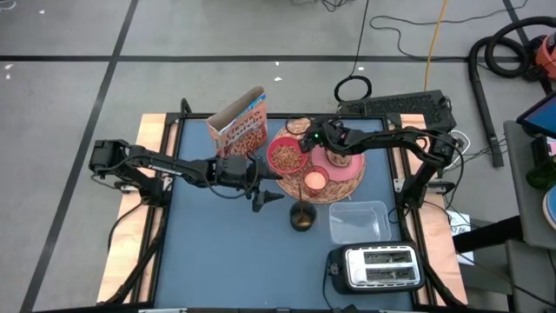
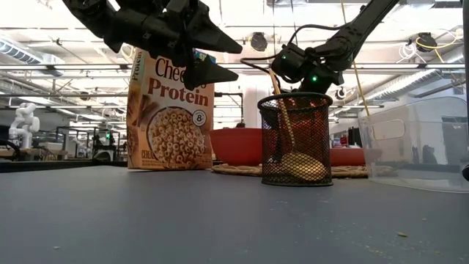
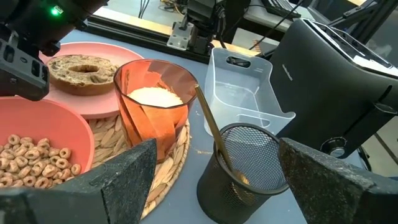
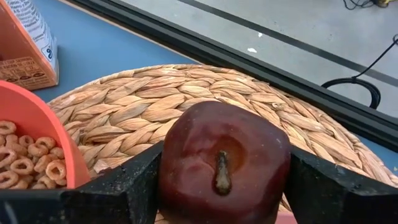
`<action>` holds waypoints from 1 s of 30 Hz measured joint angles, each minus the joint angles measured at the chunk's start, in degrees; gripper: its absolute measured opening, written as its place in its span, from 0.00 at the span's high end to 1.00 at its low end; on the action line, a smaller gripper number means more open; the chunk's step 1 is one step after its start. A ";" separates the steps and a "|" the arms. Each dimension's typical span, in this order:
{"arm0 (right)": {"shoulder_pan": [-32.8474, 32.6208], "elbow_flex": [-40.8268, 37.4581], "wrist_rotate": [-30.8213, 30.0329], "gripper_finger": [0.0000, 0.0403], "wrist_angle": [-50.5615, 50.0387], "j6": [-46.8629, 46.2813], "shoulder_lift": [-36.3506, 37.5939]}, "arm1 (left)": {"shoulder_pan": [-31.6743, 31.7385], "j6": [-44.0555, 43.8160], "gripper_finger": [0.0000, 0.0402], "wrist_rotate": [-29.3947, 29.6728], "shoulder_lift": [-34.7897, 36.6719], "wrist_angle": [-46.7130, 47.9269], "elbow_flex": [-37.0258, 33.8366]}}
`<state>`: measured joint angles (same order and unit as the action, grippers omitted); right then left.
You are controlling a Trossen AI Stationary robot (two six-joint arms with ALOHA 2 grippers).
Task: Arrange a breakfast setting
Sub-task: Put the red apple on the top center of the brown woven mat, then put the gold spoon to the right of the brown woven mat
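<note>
A round woven wicker mat (image 1: 343,189) carries a pink bowl (image 1: 285,156) of cereal rings, a pink plate (image 1: 352,170) with browned round bread (image 1: 339,160), and a small orange cup (image 1: 315,181). The orange-brown cereal box (image 1: 239,126) stands upright beyond the bowl. A spoon (image 3: 211,134) stands in a black mesh cup (image 1: 301,216) near the mat. My right gripper (image 1: 306,130) is shut on the dark red fruit (image 4: 224,165) over the mat's far edge. My left gripper (image 1: 261,196) is open and empty, raised above the table left of the mat. My right gripper pinches the dark red fruit between its two fingers, one on each of two opposite sides (image 4: 171,168). The fingers come from above, slanting down. The fruit is upright with its stem (image 4: 222,171) up. I cannot tell whether it rests on the mat (image 4: 155,106) or hangs just above it.
A clear plastic tub (image 1: 358,222) lies on the table near the mat, right of the mesh cup. The black toaster (image 1: 378,268) stands at the near right edge. Bare blue tabletop (image 1: 217,252) lies at the near left.
</note>
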<state>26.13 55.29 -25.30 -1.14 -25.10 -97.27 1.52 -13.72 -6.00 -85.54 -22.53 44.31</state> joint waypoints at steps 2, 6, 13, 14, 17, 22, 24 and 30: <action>0.00 0.00 0.00 0.31 0.00 0.39 0.00 | 0.00 -0.01 0.16 0.00 0.00 0.01 0.00; 0.00 0.00 0.02 0.28 0.00 0.34 0.00 | 0.00 -0.02 0.16 0.00 0.00 0.01 0.00; 0.00 0.00 0.05 0.25 -0.07 0.76 0.02 | -0.02 -0.02 0.16 0.00 0.00 0.01 0.00; 0.00 0.00 0.05 0.25 -0.07 0.76 0.02 | 0.00 -0.02 0.16 0.00 0.00 0.01 0.00; 0.00 0.00 0.05 0.22 -0.07 0.77 0.04 | -0.01 -0.02 0.16 0.00 0.00 0.01 0.00; 0.00 0.00 0.07 0.17 -0.07 0.93 0.04 | 0.00 -0.02 0.16 0.00 0.00 0.01 0.00; 0.00 0.00 0.07 0.14 -0.07 0.93 0.04 | 0.00 -0.02 0.16 0.00 0.00 0.01 0.00; 0.00 0.00 0.07 0.09 -0.05 0.93 0.04 | -0.01 -0.02 0.16 0.00 0.00 0.00 0.00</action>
<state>26.13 55.29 -25.23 -1.19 -24.16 -97.23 1.51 -13.74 -6.00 -85.54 -22.53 44.31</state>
